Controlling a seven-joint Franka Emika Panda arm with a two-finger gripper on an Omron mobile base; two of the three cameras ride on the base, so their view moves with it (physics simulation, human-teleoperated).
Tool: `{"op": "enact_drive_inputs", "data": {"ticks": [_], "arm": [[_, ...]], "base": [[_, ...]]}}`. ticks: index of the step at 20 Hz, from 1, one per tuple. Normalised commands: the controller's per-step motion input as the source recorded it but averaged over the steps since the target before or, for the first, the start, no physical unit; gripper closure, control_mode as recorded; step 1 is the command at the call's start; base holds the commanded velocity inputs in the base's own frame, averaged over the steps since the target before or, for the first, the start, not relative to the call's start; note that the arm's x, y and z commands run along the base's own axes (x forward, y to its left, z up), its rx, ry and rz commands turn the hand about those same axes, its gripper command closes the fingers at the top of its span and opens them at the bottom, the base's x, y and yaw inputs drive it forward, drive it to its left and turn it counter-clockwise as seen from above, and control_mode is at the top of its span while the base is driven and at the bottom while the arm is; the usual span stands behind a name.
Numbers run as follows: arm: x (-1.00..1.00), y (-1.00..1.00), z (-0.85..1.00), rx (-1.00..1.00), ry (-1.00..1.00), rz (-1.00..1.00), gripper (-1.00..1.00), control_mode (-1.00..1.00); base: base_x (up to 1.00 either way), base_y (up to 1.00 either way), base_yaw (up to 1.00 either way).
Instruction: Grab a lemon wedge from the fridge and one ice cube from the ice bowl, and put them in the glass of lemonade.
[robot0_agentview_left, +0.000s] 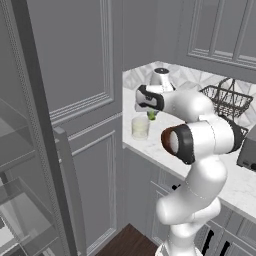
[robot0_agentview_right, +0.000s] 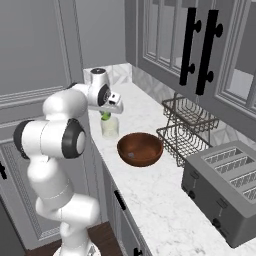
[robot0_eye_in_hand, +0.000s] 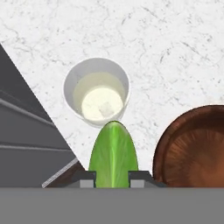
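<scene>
Half lemon wedge (robot0_eye_in_hand: 113, 153) hidden between hand (robot0_eye_in_hand: 112, 177) fingers.

Grey panelled cabinets (robot0_agentview_left: 90, 60), white marble counter (robot0_agentview_right: 165, 200), dark wood floor (robot0_agentview_left: 127, 245)

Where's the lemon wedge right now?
The lemon wedge is pinched in the gripper, hanging just above the glass of lemonade at the counter's left end, with the brown bowl beside it.
</scene>
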Motion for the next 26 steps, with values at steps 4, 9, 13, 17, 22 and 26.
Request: {"op": "enact_drive_inputs", "data": {"ticks": [4,9,13,17,22,26], "arm": [[0.41,0.08,-0.11,0.0,0.05,0.0,1.0,-1.0],[0.39,0.08,-0.11,0.0,0.07,0.0,1.0,-1.0],[0.23,0.01,-0.15,0.0,0.02,0.0,1.0,-1.0],[0.12,0.0,-0.2,0.0,0.0,0.0,1.0,-1.0],[0.14,0.03,-0.43,0.0,0.0,0.0,1.0,-1.0],[0.24,0.08,-0.25,0.0,0.0,0.0,1.0,-1.0]], "base": [[0.0,0.0,0.0],[0.0,0.0,0.0],[0.0,0.0,0.0],[0.0,0.0,0.0],[0.0,0.0,0.0],[0.0,0.0,0.0]]}}
